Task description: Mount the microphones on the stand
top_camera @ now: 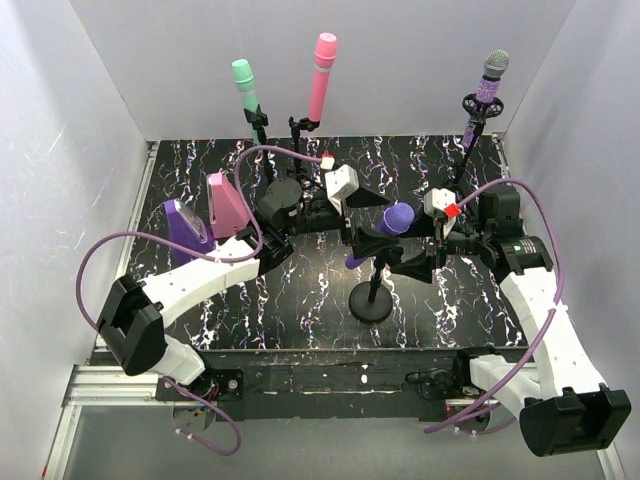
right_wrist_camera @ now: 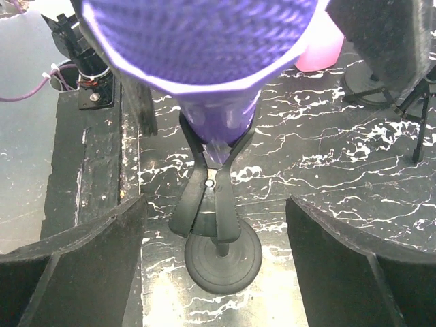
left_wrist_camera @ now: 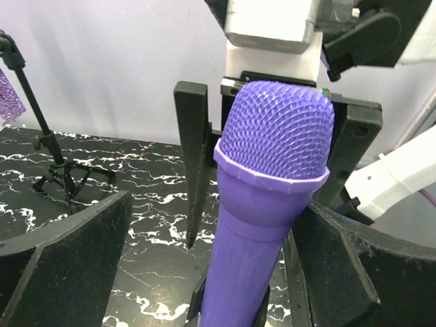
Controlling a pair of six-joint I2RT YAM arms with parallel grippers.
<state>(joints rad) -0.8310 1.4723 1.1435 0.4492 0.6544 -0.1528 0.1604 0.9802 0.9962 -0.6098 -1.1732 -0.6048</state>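
The plain purple microphone sits tilted in the black spring clip of a round-base stand mid-table. My left gripper is open around it; the purple body rises between the spread fingers. Open as well, my right gripper faces it from the other side. In the right wrist view the mesh head fills the top and the stand's base lies between the pads. At the back, the mint green, pink and glittery purple microphones stand clipped on stands.
A pink wedge and a purple wedge stand at the left of the marbled table, beside my left arm. White walls close in the back and both sides. A tripod stand rises at the far side.
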